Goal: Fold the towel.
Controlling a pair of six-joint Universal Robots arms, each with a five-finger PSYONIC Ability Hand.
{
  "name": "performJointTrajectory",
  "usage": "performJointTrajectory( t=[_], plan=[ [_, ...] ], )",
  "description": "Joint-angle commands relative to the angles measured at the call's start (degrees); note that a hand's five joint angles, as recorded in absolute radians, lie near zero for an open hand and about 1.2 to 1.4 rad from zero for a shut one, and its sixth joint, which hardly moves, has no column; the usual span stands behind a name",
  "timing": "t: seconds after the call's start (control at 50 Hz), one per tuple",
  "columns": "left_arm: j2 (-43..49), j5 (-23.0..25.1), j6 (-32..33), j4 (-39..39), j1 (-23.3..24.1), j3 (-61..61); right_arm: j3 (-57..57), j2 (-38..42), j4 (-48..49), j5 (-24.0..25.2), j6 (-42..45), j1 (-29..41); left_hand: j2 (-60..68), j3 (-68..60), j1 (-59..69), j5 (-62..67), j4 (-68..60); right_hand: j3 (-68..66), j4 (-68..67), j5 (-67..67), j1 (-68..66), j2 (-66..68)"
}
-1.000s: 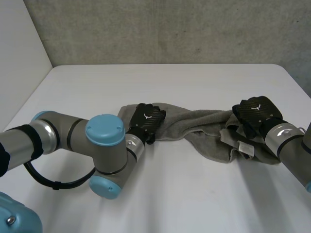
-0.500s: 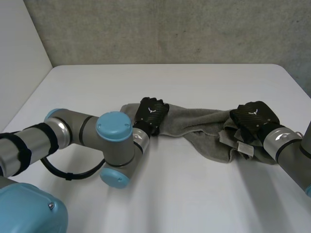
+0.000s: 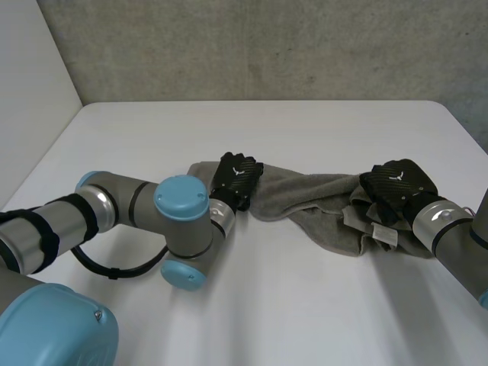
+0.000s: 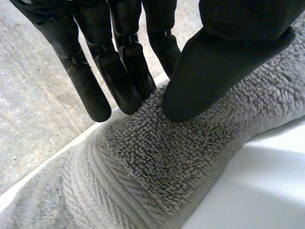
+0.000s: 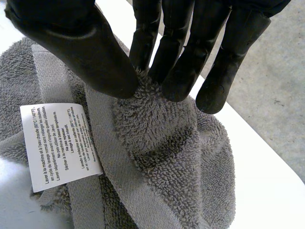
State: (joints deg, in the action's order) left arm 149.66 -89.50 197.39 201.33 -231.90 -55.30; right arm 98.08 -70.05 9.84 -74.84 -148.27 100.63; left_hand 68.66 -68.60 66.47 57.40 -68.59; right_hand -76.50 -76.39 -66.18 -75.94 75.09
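Observation:
A grey towel (image 3: 320, 200) lies crumpled across the middle of the white table (image 3: 252, 305). My left hand (image 3: 235, 177) sits at the towel's left end. In the left wrist view its thumb (image 4: 214, 67) and fingers (image 4: 119, 71) pinch a raised ridge of the towel (image 4: 157, 167). My right hand (image 3: 398, 185) is at the towel's right end. There its thumb (image 5: 81, 47) and fingers (image 5: 176, 62) pinch a bunched fold of the towel (image 5: 157, 143) beside a white care label (image 5: 59, 143).
A grey concrete wall (image 3: 252, 46) stands behind the table's far edge, and a white panel (image 3: 30, 91) borders its left side. My left arm (image 3: 122, 221) reaches low over the table's near left part.
My left hand has slid a little right and closed its thumb and fingers on the towel's left end. The right hand has kept its grip and barely moved.

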Motion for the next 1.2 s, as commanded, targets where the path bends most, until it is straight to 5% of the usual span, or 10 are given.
performJointTrajectory(
  t=[0.02, 0.34, 0.54, 0.66, 0.78, 0.9, 1.08, 1.2],
  plan=[
    [-2.6, -0.2, 0.0, 0.2, 0.0, -0.4, 0.0, -0.4, -0.1, -0.1, -0.1, -0.1, 11.3, -11.4, 13.5, 12.6, -11.4, -3.5, -3.6, -3.8, -4.1, 4.9],
    [-24.7, 0.0, -0.9, 0.9, -1.4, -15.0, 0.3, -5.9, -2.4, 1.4, -0.5, -0.3, 11.3, -11.4, 13.5, 12.6, -11.4, -3.5, -3.6, -3.8, -4.1, 4.9],
    [-42.3, -0.5, -0.9, 0.1, -6.8, -23.3, -9.6, -24.6, -15.3, 16.6, -13.9, -10.4, 11.3, -11.4, 13.5, 12.6, -11.4, -3.5, -3.6, -3.8, -4.1, 4.9],
    [-51.1, -0.4, -0.8, -3.6, -9.4, -27.4, -17.8, -26.3, -27.0, 22.6, -15.7, -18.4, 11.3, -11.4, 13.5, 12.6, -11.4, -3.5, -3.6, -3.8, -4.1, 4.9],
    [-53.1, 0.2, -0.3, -8.7, -11.1, -32.8, -17.6, -21.3, -35.3, 27.9, -6.5, -22.0, 11.3, -11.4, 13.5, 12.6, -11.4, -3.5, -3.6, -3.8, -4.1, 4.9],
    [-50.4, 0.3, 0.1, -9.7, -13.2, -37.9, -18.2, -12.2, -41.8, 22.8, 4.5, -14.6, 11.3, -11.4, 13.5, 12.6, -11.4, -3.5, -3.6, -3.8, -4.1, 4.9],
    [-40.6, 0.3, 3.0, -9.9, -17.0, -34.7, -26.2, 2.2, -39.4, 12.0, 7.6, -5.7, 11.3, -11.4, 13.5, 12.6, -11.4, -3.5, -3.6, -3.8, -4.1, 4.9],
    [-31.7, -0.4, 5.2, -7.5, -18.2, -13.3, -41.2, 8.5, -25.9, 5.8, 6.2, -1.2, 11.3, -11.4, 13.5, 12.6, -11.4, -3.5, -3.6, -3.8, -4.1, 4.9]
  ],
)
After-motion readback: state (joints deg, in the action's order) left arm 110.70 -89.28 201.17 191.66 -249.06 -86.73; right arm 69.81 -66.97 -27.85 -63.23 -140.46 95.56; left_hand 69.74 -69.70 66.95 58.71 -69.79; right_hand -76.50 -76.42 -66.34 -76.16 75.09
